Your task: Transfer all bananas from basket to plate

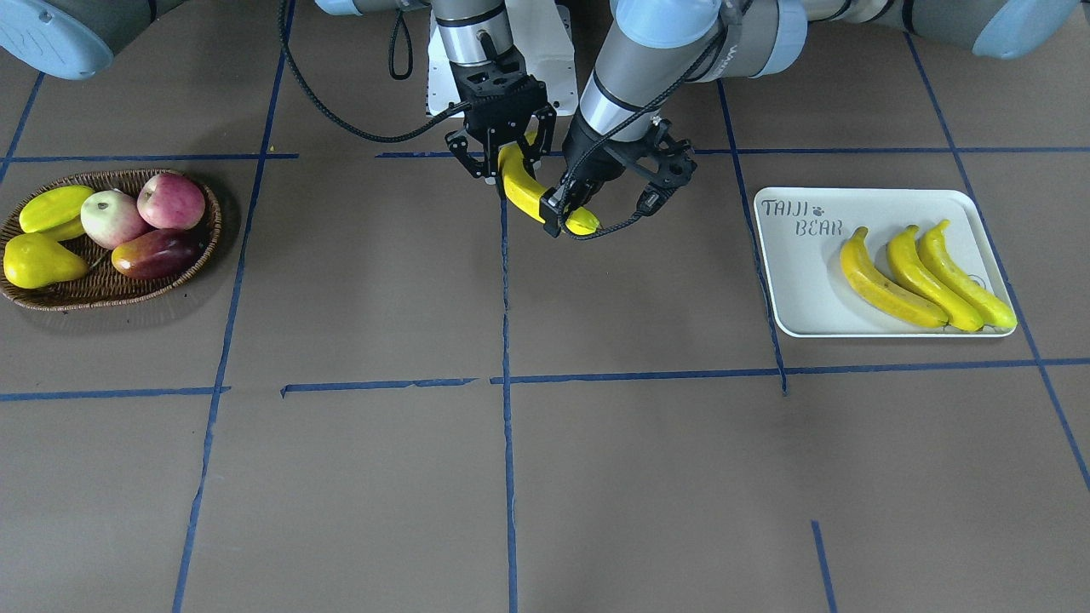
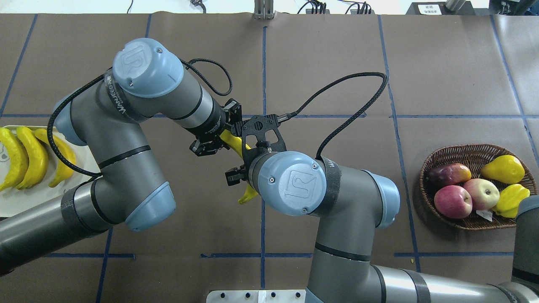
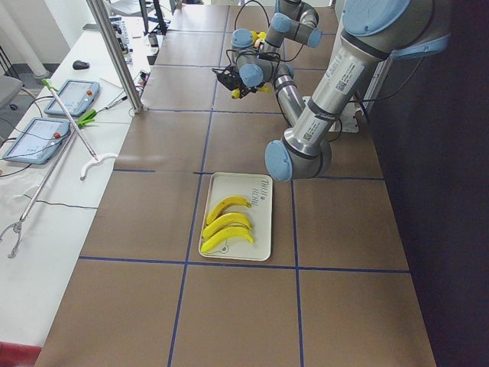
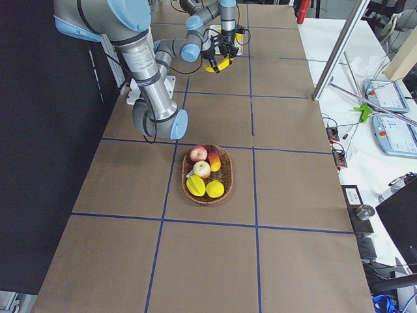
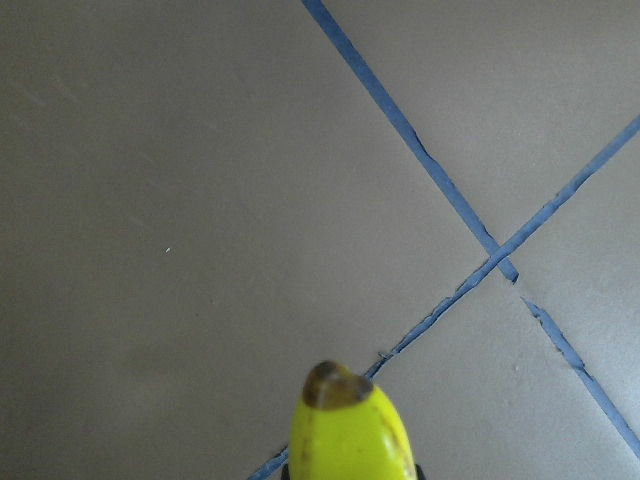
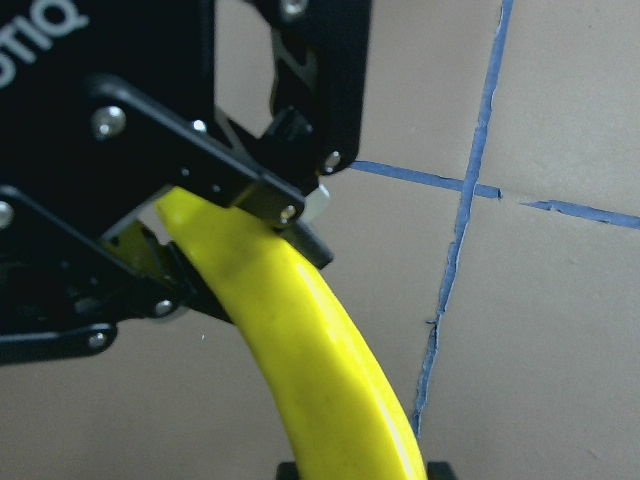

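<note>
Pinching one banana (image 1: 519,189) together, left fingers (image 1: 553,210) and right fingers (image 1: 484,167), right grip hidden overhead.

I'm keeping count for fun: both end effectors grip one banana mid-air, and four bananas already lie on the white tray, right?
Not four: three bananas lie on the white tray, as the front-facing view shows. The left end effector and right end effector do grip one banana mid-air.
</note>
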